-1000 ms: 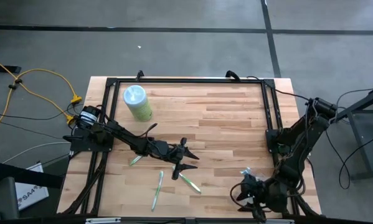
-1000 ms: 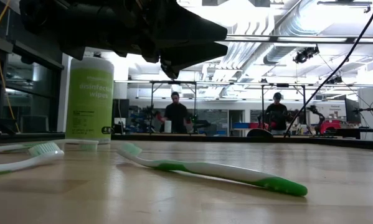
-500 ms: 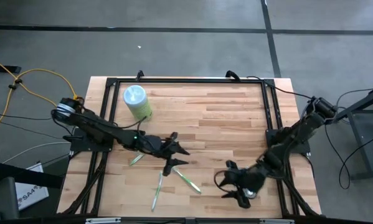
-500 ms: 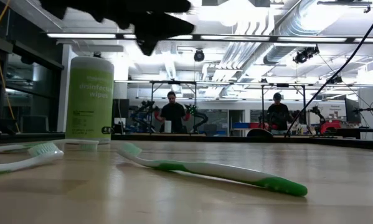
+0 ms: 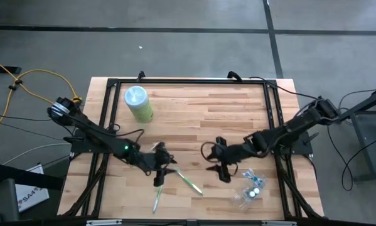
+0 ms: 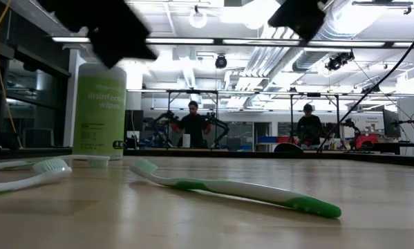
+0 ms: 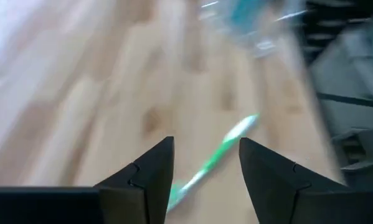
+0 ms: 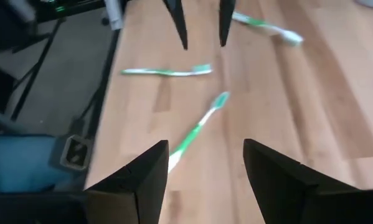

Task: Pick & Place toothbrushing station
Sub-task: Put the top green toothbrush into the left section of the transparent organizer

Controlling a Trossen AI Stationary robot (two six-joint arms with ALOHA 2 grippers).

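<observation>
Three green-and-white toothbrushes lie flat on the wooden table: one (image 5: 189, 182) (image 6: 234, 188) at the near middle, one (image 5: 157, 198) nearer the front edge, and one that shows in the right wrist view (image 8: 267, 26) beside my left arm. A clear plastic cup (image 5: 250, 191) lies on its side at the near right, with something blue and white in it. My left gripper (image 5: 162, 171) is open above the table, just left of the middle toothbrush (image 7: 220, 152). My right gripper (image 5: 214, 160) is open and empty above the table's middle, facing the toothbrushes (image 8: 195, 127).
A pale-green canister (image 5: 139, 103) with a light-blue lid stands upright at the far left and shows tall in the low view (image 6: 99, 111). A black frame (image 5: 188, 81) runs along the table's edges. People stand in the room far behind the table.
My right gripper has gone from the near right corner toward the table's middle, up and to the left, and the clear cup now lies alone where it was. My left gripper has drawn back toward the table's left and near edge. The toothbrushes have stayed in place.
</observation>
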